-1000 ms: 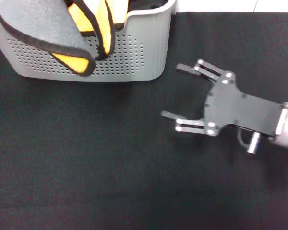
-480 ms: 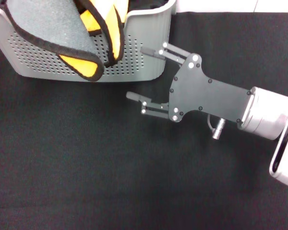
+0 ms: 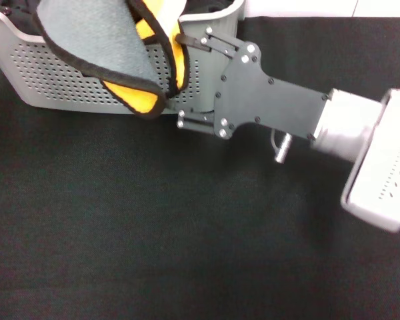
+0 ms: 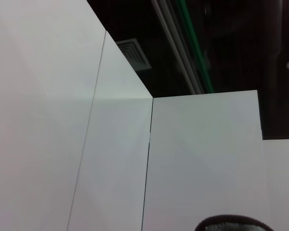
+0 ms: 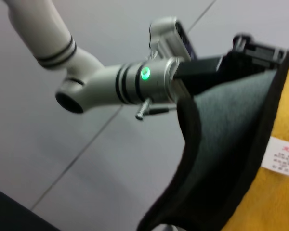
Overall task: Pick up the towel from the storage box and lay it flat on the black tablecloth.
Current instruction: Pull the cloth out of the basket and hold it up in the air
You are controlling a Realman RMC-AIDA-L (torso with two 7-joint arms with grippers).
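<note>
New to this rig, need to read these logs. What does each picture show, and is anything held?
It is a two-armed robot. The head view looks down on a black tablecloth with a perforated storage box. A grey towel with a yellow back hangs over its front. The right gripper has its fingers open on either side of the towel's hanging edge. The right wrist view shows the left gripper at the towel's top edge. The left wrist view shows mostly white wall panels.
</note>
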